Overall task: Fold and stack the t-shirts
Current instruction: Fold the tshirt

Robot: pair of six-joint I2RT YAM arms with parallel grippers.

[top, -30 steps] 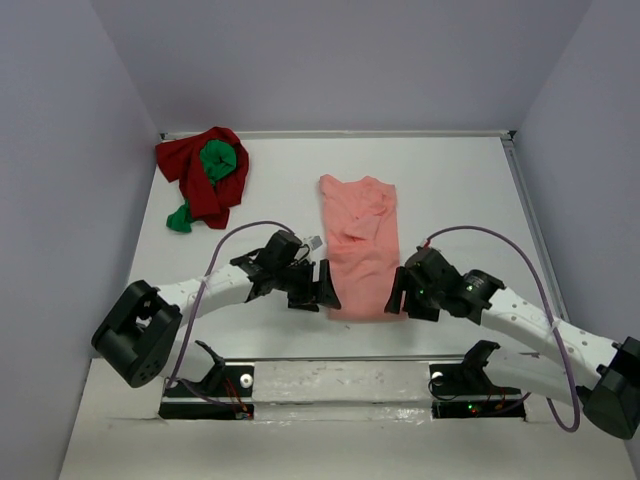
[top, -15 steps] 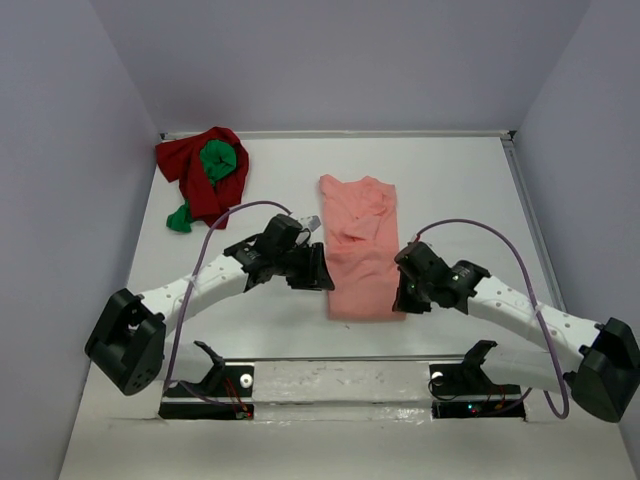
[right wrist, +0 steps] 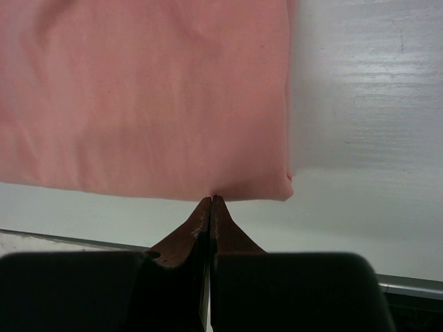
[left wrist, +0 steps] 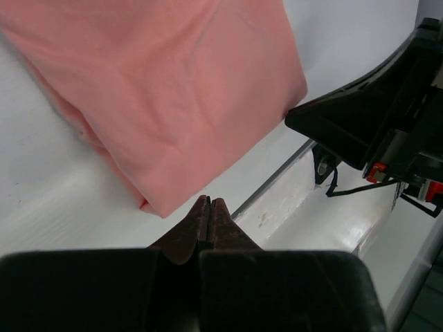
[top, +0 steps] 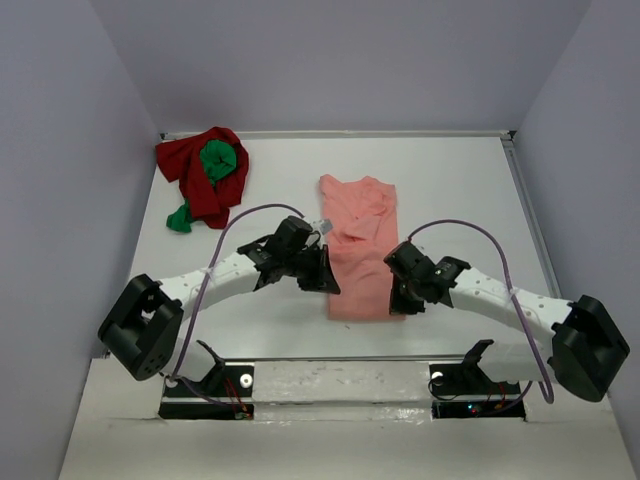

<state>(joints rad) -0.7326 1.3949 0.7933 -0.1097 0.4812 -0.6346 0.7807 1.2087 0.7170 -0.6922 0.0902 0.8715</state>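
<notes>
White table (top: 450,180); salmon-pink t-shirt (top: 358,250) soft, folded oblong, creased.

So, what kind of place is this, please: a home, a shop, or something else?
Probably a robotics lab test cell, not a home: a white table boxed in by plain walls, a left arm and right arm bolted at its near edge, and a salmon-pink t-shirt lying between them.
</notes>
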